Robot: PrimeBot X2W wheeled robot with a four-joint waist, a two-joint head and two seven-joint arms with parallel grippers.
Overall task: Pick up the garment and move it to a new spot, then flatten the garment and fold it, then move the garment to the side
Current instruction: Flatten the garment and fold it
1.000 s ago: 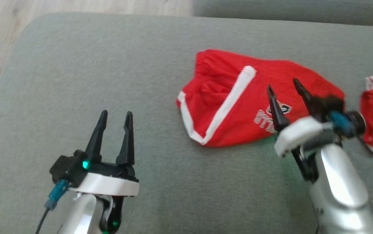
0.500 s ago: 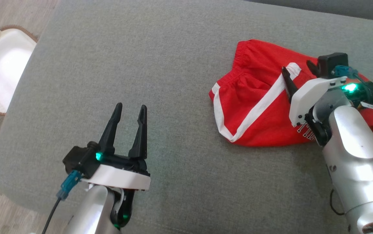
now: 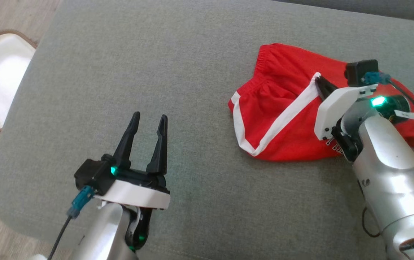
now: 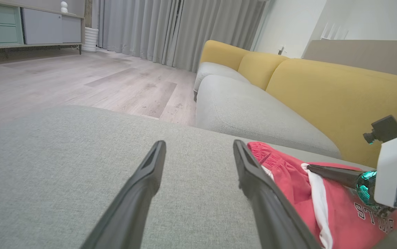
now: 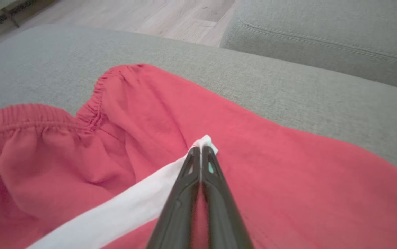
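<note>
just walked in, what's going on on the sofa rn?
The right gripper is shut on the upper end of the white stripe of the red shorts, which lie crumpled on the grey cushion. The fabric is pinched but not lifted clear. The left gripper is open over bare cushion to the left of the shorts, touching nothing. Flattening and folding are not yet begun.
</note>
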